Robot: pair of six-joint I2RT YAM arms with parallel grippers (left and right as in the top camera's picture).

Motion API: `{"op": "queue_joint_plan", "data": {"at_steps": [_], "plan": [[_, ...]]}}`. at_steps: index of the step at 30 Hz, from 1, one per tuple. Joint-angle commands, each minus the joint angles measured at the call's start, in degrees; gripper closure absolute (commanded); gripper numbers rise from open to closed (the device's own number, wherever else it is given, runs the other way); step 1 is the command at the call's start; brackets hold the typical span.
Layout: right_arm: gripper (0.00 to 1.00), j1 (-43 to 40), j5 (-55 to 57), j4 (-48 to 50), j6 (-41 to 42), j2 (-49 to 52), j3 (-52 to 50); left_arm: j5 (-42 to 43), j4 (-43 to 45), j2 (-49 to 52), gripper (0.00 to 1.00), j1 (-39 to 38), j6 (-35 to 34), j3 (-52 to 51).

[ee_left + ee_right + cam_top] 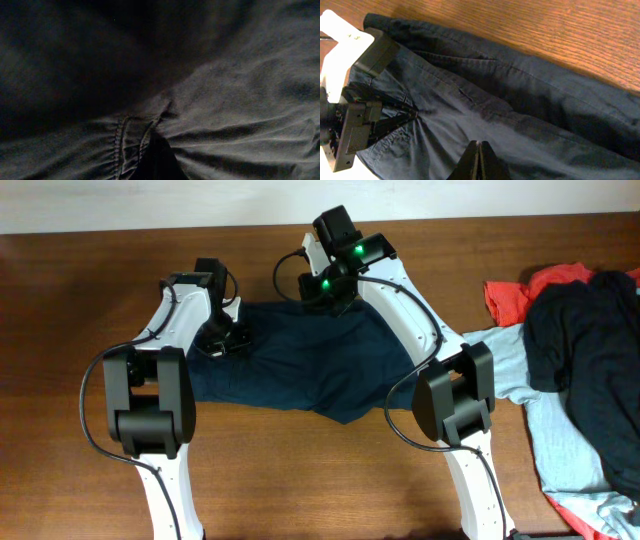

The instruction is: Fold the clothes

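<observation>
One pair of dark navy shorts (pixel 300 370) is lying spread on the wooden counter (pixel 320 480). Its long axis is running left to right between the two arms, with the stitched band edge facing the far side. At its left end the left claw (pixel 414 114) is pinching the cloth tight, puckers radiating from the tips. Nearer the middle the right claw (pixel 479 152) is raised with its fingers fully together; whether any fabric is caught there cannot be told. Well off to the right, a light blue T-shirt (pixel 560 450), a red garment (pixel 515 295) and a dark garment (pixel 590 350) are lying heaped.
</observation>
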Motion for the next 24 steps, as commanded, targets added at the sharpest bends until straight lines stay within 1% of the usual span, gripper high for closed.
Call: {"op": "queue_joint_plan", "data": {"at_steps": [1, 13, 20, 24], "plan": [[0.96, 0.70, 0.87, 0.02, 0.26, 1.81, -0.39, -2.12, 0.13, 2.16, 0.99, 0.46, -0.28, -0.04], [0.96, 2.19, 0.98, 1.97, 0.26, 5.77, -0.55, -2.12, 0.11, 2.16, 0.99, 0.46, -0.28, -0.04], [0.95, 2.19, 5.99, 4.79, 0.26, 8.26, -1.07, -2.12, 0.09, 2.16, 0.99, 0.46, -0.28, -0.04], [0.95, 2.21, 6.45, 6.51, 0.28, 10.19, -1.18, -2.16, 0.09, 2.16, 0.99, 0.46, -0.28, -0.04]]}}
